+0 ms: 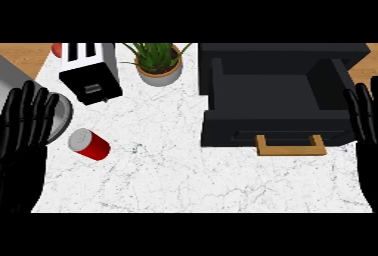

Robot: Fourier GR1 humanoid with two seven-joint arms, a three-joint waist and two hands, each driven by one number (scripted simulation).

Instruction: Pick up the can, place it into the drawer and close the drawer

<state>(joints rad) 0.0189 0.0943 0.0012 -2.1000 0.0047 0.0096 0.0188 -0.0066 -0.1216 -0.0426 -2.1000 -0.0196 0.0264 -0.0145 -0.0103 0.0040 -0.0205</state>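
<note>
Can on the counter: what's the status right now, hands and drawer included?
Left hand and right hand open, holding nothing. Can upright on the counter, beside left hand. Drawer open. Nothing between.

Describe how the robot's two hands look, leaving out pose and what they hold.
Both are plain black with long, slender, segmented fingers. The left hand shows most fully, a broad black palm running to the lower edge. The right hand shows only as black fingers and part of the palm at the right edge. No markings, cables or grey forearms are visible.
</note>
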